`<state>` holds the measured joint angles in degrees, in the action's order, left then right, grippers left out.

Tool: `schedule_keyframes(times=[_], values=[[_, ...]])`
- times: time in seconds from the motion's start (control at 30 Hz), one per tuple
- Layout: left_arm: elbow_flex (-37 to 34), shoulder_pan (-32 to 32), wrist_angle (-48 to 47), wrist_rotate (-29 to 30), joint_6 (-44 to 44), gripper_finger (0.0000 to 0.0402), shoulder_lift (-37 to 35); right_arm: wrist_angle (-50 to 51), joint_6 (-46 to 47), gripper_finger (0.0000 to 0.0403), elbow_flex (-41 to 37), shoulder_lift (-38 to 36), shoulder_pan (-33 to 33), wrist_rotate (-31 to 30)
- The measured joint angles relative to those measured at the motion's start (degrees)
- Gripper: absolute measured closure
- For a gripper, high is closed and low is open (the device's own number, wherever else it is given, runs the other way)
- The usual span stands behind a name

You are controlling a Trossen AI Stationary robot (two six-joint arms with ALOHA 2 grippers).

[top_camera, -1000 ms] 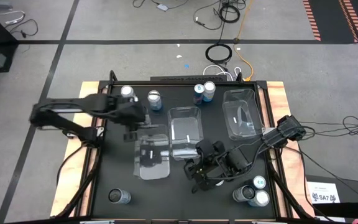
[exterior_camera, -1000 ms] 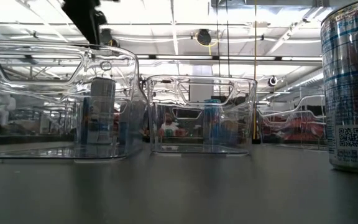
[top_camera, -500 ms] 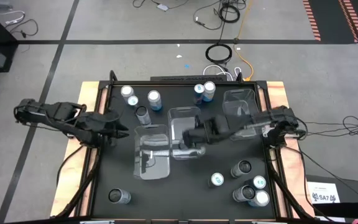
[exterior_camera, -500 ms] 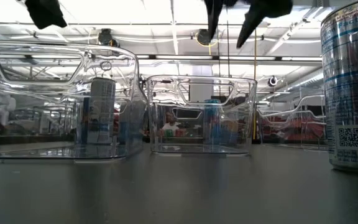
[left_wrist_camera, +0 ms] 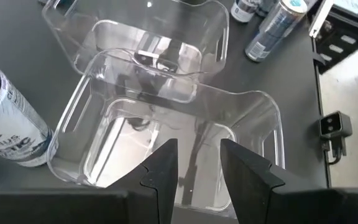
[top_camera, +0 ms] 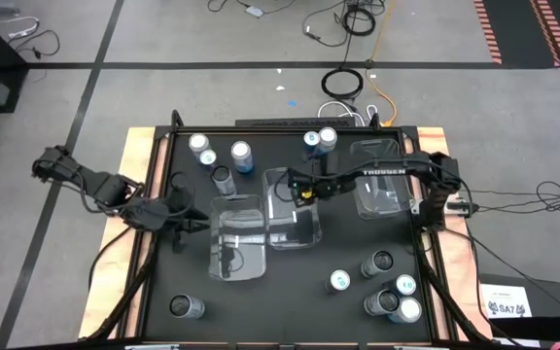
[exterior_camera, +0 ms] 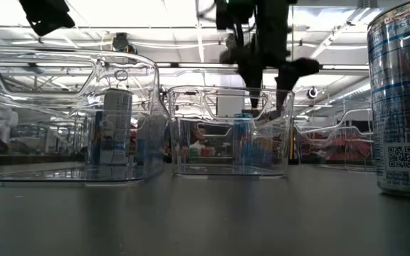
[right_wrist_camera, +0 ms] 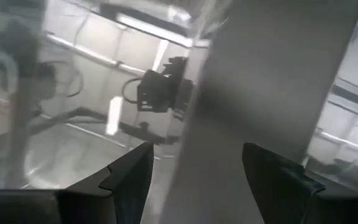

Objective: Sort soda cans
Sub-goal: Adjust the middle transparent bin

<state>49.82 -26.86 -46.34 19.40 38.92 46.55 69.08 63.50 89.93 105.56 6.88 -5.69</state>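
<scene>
Soda cans stand upright on the black table in groups: several at the far left (top_camera: pixel 224 180), two at the far middle (top_camera: pixel 319 140), several at the near right (top_camera: pixel 377 262), and one at the near left (top_camera: pixel 185 307). My left gripper (top_camera: pixel 185 216) is at the table's left edge beside the left clear bin (top_camera: pixel 236 238). Its fingers are drawn close together with nothing between them (left_wrist_camera: pixel 197 158). My right gripper (top_camera: pixel 299 187) hangs open and pointing down over the far end of the middle bin (top_camera: pixel 295 224). Its fingers (exterior_camera: pixel 251 78) are just above the rim and hold nothing.
A third clear bin (top_camera: pixel 377 180) stands at the far right, under my right arm. One can (exterior_camera: pixel 404 99) stands very close to the low camera. Wooden boards (top_camera: pixel 450 253) border the table on the left and right. Bare black tabletop (top_camera: pixel 270 301) lies in the near middle.
My left gripper has drawn back from the far-left cans toward the table's left edge, uncovering one can there. My right gripper has swung from the near middle toward the far side, to above the middle bin, uncovering two cans at the near right.
</scene>
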Motion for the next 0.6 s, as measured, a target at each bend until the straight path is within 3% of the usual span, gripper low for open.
schedule_keyframes(times=[0.23, 0.4, 0.6], values=[[0.0, -1.9, 1.16, 4.1, 3.15, 0.0271, 0.39, -9.5, -8.96, 0.0165, -7.15, -0.07, 6.75, 4.1], [0.0, -2.2, 1.49, 5.29, 5.48, 0.0271, 0.62, -12.2, -9.52, 0.0167, -11.11, -0.46, 8.22, 4.59], [0.0, -2.18, 1.53, 5.46, 5.74, 0.0271, 0.96, -14.62, -7.17, 0.0231, -12.63, -0.44, 6.37, 4.69]])
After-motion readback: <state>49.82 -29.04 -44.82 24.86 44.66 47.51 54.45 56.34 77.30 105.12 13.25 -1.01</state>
